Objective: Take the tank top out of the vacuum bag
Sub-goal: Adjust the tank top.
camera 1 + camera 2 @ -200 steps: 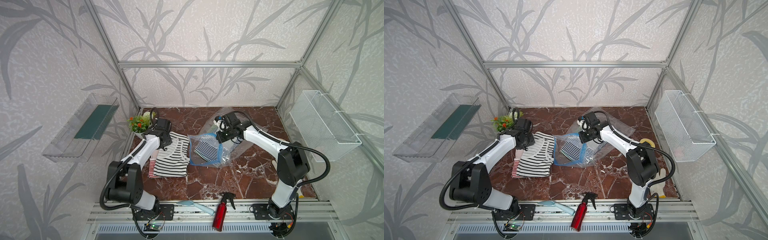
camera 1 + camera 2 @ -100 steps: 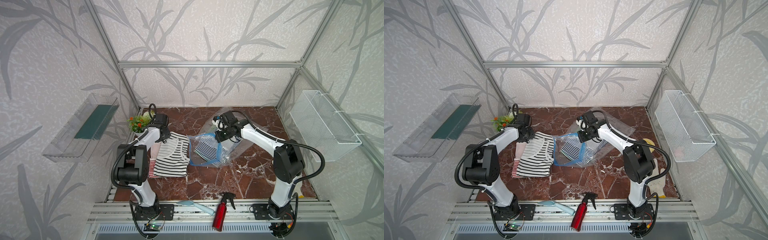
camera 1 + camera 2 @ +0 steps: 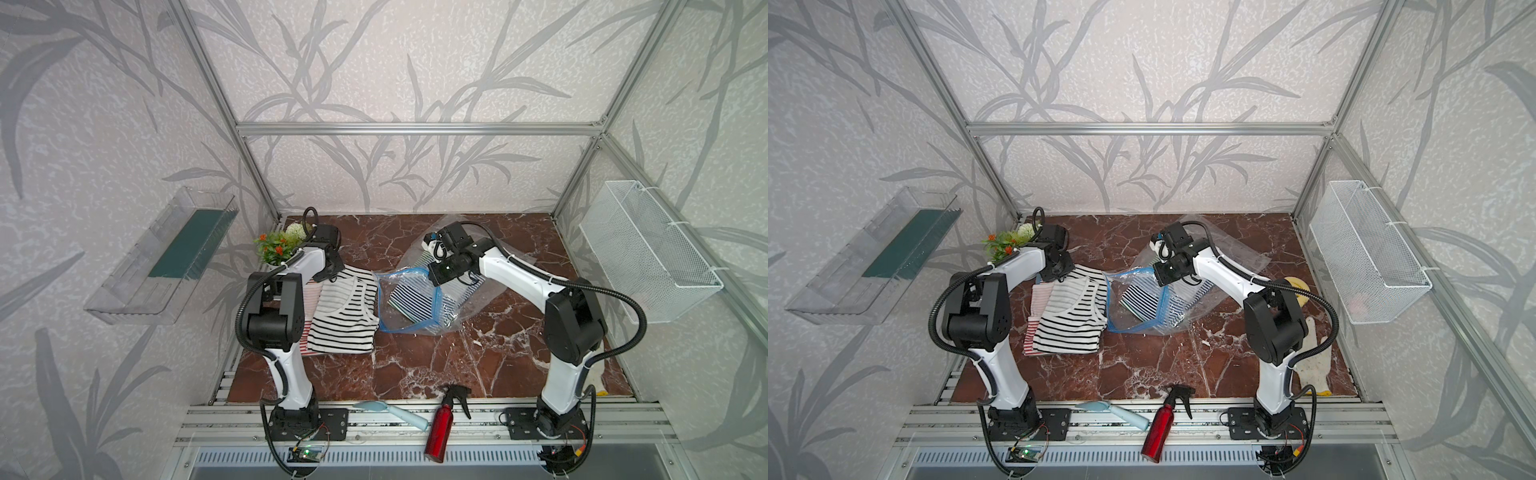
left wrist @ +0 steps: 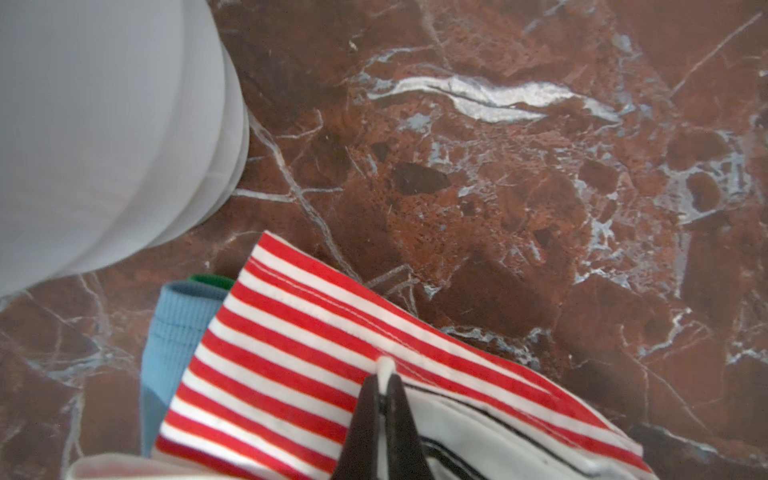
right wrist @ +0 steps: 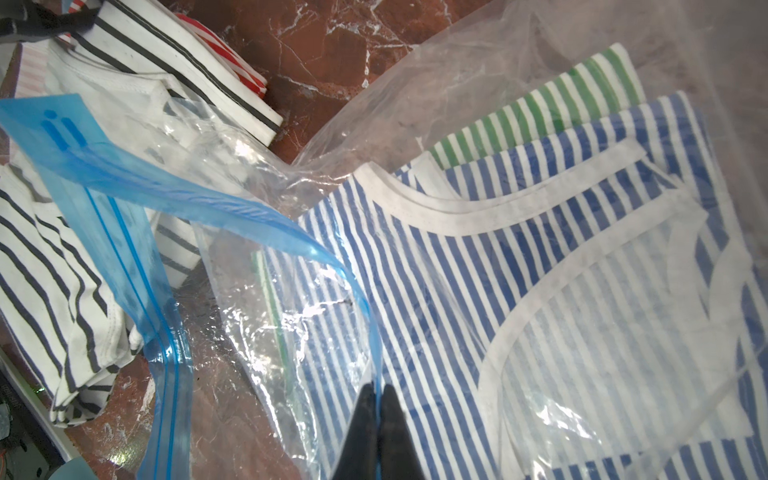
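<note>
The clear vacuum bag (image 3: 432, 320) (image 3: 1144, 322) lies mid-table with its blue zip strip (image 5: 124, 232) lifted open. My right gripper (image 5: 377, 388) (image 3: 434, 277) is shut on that strip at the bag's mouth. Inside lie a blue-striped tank top (image 5: 478, 266) (image 3: 409, 296) and a green-striped one (image 5: 540, 112). A black-and-white striped tank top (image 3: 345, 320) (image 3: 1071, 322) lies outside, left of the bag, on a red-striped garment (image 4: 291, 353). My left gripper (image 4: 384, 372) (image 3: 332, 270) is shut on the white edge of the black-striped top at its far end.
A potted plant (image 3: 277, 248) in a white pot (image 4: 104, 124) stands just left of the left gripper. A red spray bottle (image 3: 440, 428) and a light blue brush (image 3: 390, 411) lie on the front rail. A glove (image 3: 1312, 357) and a yellow roll (image 3: 1296, 286) lie at the right.
My left gripper has closed on the edge of the black-striped tank top. The left hand has come down; the right gripper keeps its hold on the zip strip.
</note>
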You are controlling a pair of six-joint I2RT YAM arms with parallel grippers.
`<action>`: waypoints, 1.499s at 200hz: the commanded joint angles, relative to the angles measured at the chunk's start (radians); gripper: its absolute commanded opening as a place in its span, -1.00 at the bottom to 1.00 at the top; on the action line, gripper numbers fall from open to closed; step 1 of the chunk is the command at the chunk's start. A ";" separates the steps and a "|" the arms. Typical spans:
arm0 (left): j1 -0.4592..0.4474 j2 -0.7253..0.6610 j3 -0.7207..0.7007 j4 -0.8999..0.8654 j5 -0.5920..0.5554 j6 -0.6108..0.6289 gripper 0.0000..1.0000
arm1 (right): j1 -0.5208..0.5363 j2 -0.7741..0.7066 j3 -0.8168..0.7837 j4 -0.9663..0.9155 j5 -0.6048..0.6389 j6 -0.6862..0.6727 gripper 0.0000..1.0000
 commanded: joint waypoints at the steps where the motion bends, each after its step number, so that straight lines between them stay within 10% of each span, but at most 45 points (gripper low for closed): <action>1: -0.001 -0.077 -0.025 -0.028 -0.043 -0.002 -1.00 | 0.009 -0.017 0.005 -0.008 -0.017 -0.005 -1.00; 119: -0.011 -0.310 -0.094 -0.050 -0.228 0.005 -1.00 | 0.038 -0.066 -0.031 0.011 -0.012 0.004 -1.00; 208: 0.005 -0.121 0.126 -0.168 -0.366 0.023 -1.00 | 0.048 -0.076 -0.034 -0.003 0.000 -0.004 -1.00; 236: 0.006 -0.073 0.219 -0.291 -0.369 -0.005 -0.20 | 0.048 -0.083 -0.044 -0.002 -0.001 -0.005 -1.00; 300: -0.018 -0.493 -0.186 -0.360 -0.192 -0.145 -0.18 | 0.048 -0.113 -0.092 0.029 0.007 -0.008 -1.00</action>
